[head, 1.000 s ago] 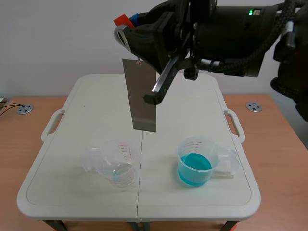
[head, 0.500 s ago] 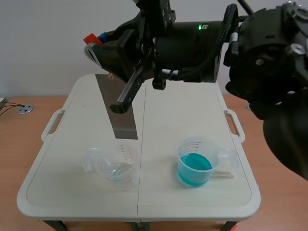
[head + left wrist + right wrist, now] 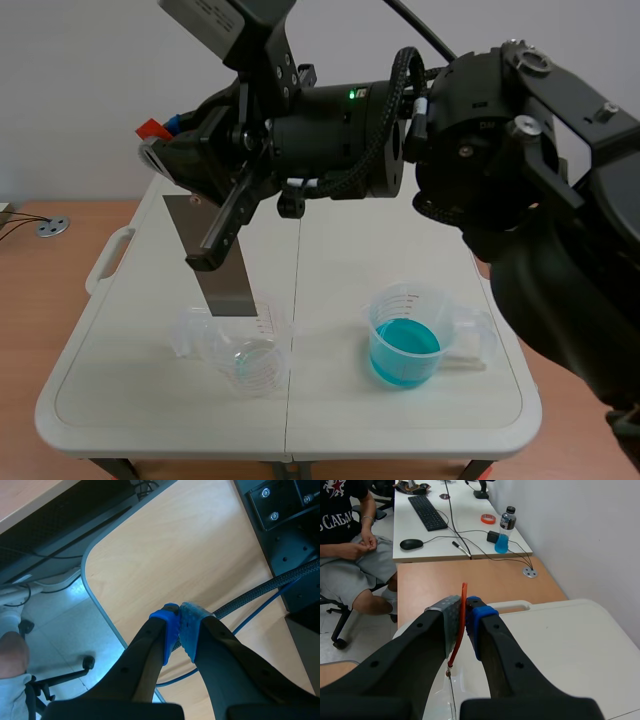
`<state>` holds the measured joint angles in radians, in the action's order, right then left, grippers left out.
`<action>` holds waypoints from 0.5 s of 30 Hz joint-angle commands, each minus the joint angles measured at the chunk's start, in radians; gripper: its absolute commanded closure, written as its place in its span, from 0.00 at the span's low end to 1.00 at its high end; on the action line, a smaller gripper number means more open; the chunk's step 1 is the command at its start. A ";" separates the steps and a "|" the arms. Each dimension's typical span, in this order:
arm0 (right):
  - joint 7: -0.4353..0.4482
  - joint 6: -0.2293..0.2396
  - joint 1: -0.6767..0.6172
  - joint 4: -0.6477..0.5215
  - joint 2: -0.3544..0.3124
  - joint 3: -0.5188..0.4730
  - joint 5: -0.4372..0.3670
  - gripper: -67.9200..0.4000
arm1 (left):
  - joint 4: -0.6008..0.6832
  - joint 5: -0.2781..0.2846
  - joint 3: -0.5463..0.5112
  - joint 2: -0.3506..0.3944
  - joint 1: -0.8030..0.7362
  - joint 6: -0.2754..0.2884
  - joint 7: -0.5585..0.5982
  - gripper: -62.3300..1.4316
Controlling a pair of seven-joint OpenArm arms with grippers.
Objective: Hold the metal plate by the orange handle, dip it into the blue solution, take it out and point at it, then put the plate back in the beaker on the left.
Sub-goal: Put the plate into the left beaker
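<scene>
The grey metal plate (image 3: 215,262) hangs upright from its orange handle (image 3: 150,128), with my right gripper (image 3: 166,136) shut on that handle. The plate's lower edge is just above the rim of the empty clear beaker (image 3: 245,352) at the table's left. The beaker of blue solution (image 3: 405,345) stands to the right, apart from the plate. In the right wrist view the pads (image 3: 479,617) of my right gripper (image 3: 466,612) press the thin orange handle (image 3: 463,630) between them. My left gripper (image 3: 179,625) is shut on nothing, over a wooden desk, and does not appear in the scene view.
Both beakers stand on a white folding table (image 3: 110,340). The bulky right arm (image 3: 480,160) spans the table's back half. Beyond the table, a person (image 3: 355,555) sits at a desk with a keyboard (image 3: 427,511) and a bottle (image 3: 505,530).
My right arm has carried the plate leftward and lower, from above the middle of the table to just over the left beaker. The beakers have not moved.
</scene>
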<state>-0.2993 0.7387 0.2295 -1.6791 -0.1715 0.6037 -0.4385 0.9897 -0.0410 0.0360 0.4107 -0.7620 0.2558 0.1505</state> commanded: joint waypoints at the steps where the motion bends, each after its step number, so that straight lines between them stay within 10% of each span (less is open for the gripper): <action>1: 0.002 0.007 0.023 -0.009 0.015 0.008 -0.018 0.98 | -0.005 0.006 -0.003 0.006 -0.010 0.001 0.002 0.94; 15: -0.013 0.007 0.022 -0.006 0.022 0.026 -0.018 0.98 | -0.082 0.006 -0.003 0.006 0.031 0.002 0.003 0.94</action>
<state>-0.3241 0.7383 0.2295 -1.6775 -0.1577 0.6304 -0.4385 0.9009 -0.0406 0.0360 0.4103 -0.7219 0.2558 0.1459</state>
